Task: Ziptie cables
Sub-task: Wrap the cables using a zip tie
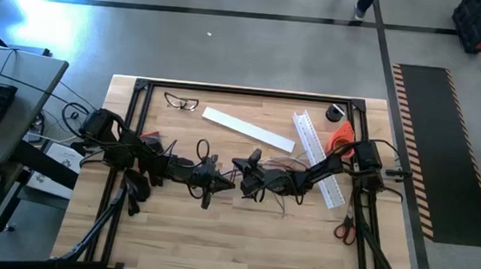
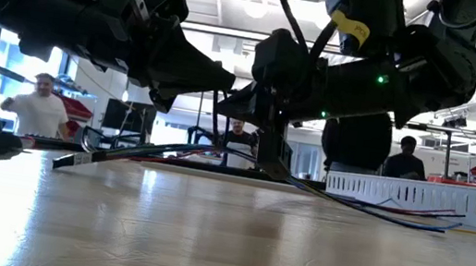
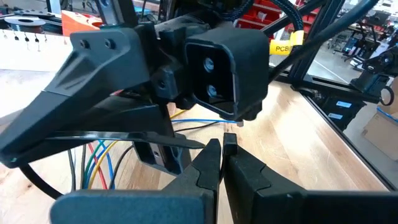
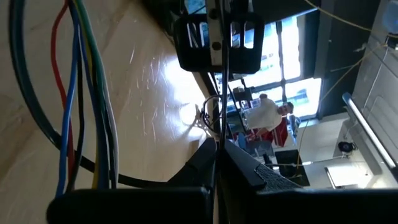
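I have both arms meeting over the middle of the wooden table (image 1: 215,236). The left gripper (image 3: 222,148) has its jaws pinched together, with the ziptie (image 3: 118,137) running as a thin dark strip just beside them; I cannot tell if it is truly clamped. The right gripper (image 4: 216,146) is likewise pinched, apparently on a thin dark strand. The cables (image 4: 81,93), red, blue, green and grey, hang loose beneath. I judge them light, floppy and prone to fanning, so I would grip near the bundle's middle. The ziptie seems springy and slick; hold it near its tip.
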`<move>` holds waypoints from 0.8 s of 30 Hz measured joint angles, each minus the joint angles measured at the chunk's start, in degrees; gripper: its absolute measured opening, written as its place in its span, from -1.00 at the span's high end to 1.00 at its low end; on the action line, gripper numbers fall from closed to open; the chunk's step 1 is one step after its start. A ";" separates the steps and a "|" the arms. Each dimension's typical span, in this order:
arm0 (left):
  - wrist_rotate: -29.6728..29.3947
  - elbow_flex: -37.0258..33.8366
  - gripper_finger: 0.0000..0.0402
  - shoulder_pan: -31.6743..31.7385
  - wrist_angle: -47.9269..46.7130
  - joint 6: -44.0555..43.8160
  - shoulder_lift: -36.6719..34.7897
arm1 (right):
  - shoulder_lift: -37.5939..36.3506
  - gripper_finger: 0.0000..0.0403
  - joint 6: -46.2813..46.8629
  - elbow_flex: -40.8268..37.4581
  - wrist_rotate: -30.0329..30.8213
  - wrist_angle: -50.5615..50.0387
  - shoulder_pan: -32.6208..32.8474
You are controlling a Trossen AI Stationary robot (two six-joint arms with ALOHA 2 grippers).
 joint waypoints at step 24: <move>0.03 0.02 1.00 -0.02 -0.02 -0.03 0.00 | 0.00 1.00 2.82 0.00 -2.43 1.33 0.11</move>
